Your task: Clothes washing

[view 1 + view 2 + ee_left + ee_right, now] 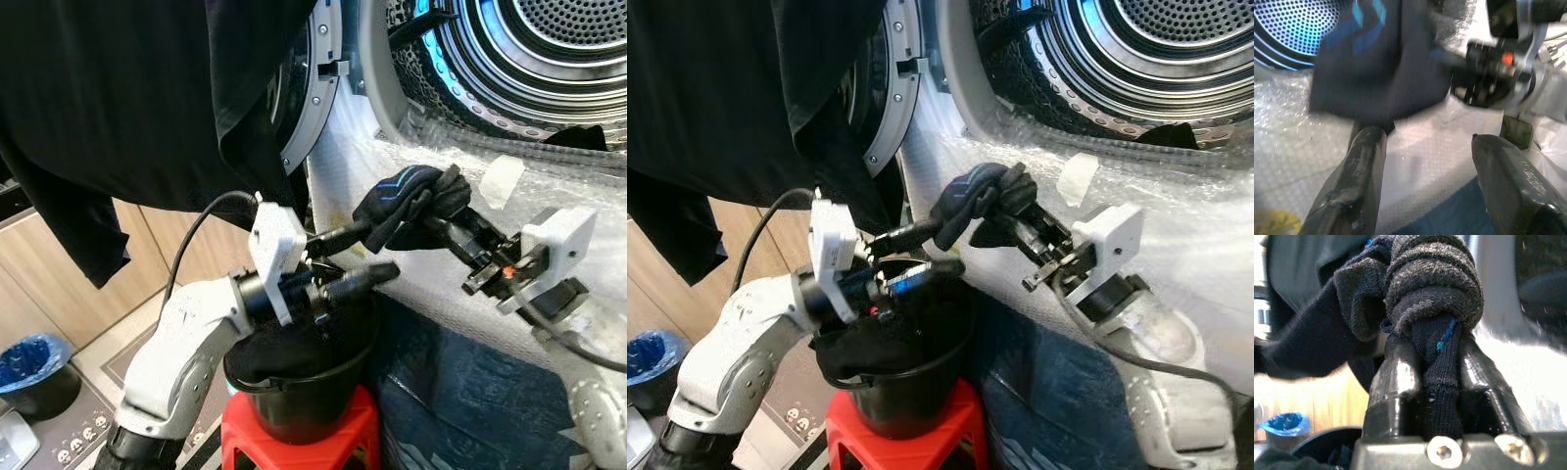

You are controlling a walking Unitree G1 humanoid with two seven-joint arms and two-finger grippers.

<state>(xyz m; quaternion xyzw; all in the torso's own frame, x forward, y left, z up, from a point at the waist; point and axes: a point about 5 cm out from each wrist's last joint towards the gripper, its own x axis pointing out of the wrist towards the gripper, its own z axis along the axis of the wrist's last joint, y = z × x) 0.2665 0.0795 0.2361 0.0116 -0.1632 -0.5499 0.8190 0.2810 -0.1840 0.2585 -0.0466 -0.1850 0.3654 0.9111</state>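
Observation:
My right gripper (433, 217) is shut on a dark sock with blue marks (409, 199), held in front of the washing machine's bubble-wrapped front, below the open drum (534, 49). In the right wrist view the bunched sock (1434, 281) is pinched between both fingers (1393, 377). My left gripper (382, 250) is open just left of the sock, above a black bucket (328, 397) with dark clothes (274, 354) in it. Its upper finger (1364, 161) reaches the sock's lower edge (1376, 63).
The bucket stands on a red stool (343, 436). A large black garment (118, 98) hangs at the upper left, in front of the open machine door (315, 93). A blue bag (460, 392) lies under the machine front. A blue-lined bin (29, 360) sits on the floor at left.

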